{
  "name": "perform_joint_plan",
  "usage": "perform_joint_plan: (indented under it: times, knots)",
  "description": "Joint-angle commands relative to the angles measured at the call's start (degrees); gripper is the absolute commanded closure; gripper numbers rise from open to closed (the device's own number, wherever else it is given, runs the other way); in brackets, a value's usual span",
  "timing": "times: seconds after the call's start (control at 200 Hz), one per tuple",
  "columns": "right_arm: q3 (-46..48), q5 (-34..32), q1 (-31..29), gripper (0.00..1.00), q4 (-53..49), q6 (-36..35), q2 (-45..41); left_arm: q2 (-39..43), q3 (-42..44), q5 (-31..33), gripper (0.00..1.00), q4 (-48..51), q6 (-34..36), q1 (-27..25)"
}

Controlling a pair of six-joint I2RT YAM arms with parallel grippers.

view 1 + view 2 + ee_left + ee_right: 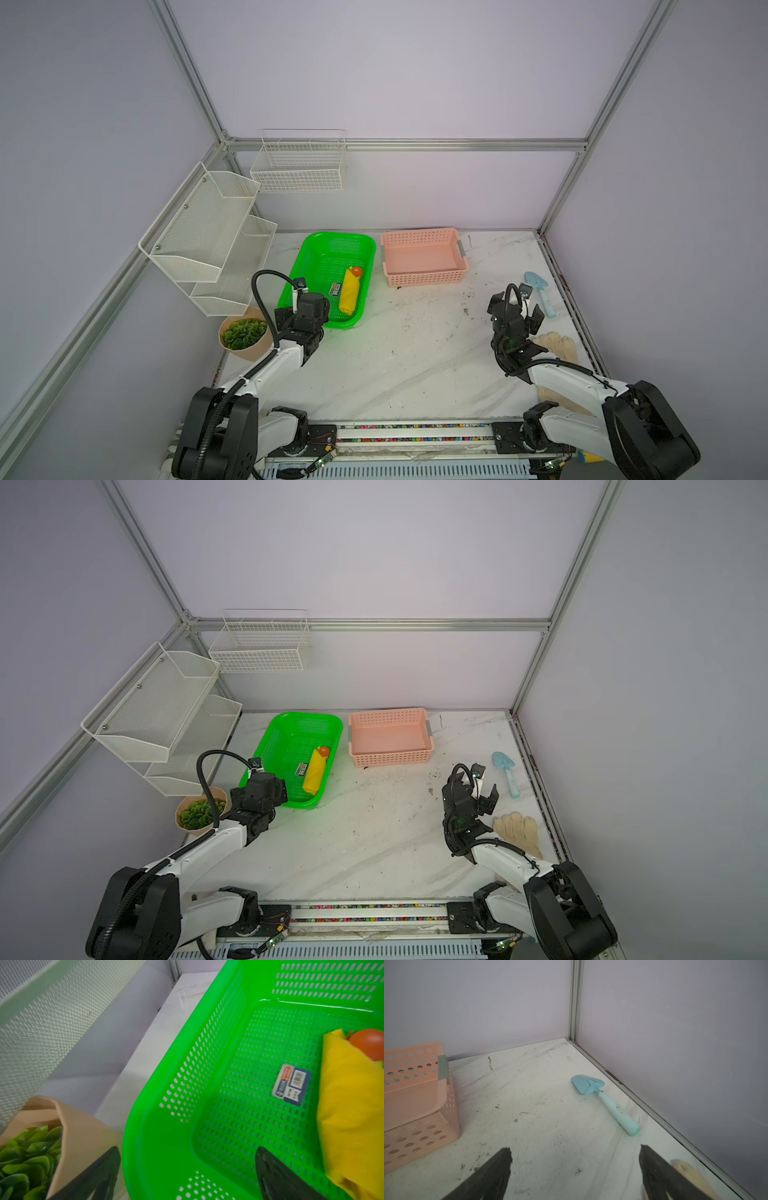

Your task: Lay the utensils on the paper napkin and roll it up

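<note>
Only overhead, whole paper napkin (349,296).

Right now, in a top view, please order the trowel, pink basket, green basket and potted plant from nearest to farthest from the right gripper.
1. Trowel, just beside the right gripper.
2. Pink basket, at the back, middle.
3. Green basket, left of the pink one.
4. Potted plant, far left.

Under the left gripper (188,1149), the green basket (166,1147) is glossy perforated plastic. The napkin (349,1105) in it is matt creased paper, the spoon (368,1045) smooth plastic. Ahead of the right gripper (574,1147), the table (542,1126) looks like scuffed marble, the trowel (612,1106) smooth plastic.
</note>
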State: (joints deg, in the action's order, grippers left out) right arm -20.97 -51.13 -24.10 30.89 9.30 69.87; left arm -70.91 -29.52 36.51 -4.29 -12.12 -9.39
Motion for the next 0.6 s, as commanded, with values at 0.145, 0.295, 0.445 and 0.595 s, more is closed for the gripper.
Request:
perform_joint_plan:
  times: [0.145, 0.295, 0.445, 0.595]
  knots:
    - [-0.7, 4.5, 5.1, 0.03, 27.5, -7.6, 12.4, -9.3, 4.1, -4.1, 0.00, -32.6, 6.9, 3.1]
    - [-0.5, 9.7, 7.5, 0.03, 41.7, -12.0, 19.5, -15.6, 6.7, -6.3, 0.00, -45.3, 10.1, 4.2]
    - [1.4, 16.4, 9.4, 0.04, 55.4, -12.0, 27.2, -18.6, 17.4, -10.3, 0.00, -69.0, 12.0, 3.9]
    - [6.3, 27.1, 9.7, 0.03, 72.1, -16.5, 35.2, -23.4, 19.7, -14.0, 0.00, -80.0, 17.5, 2.0]
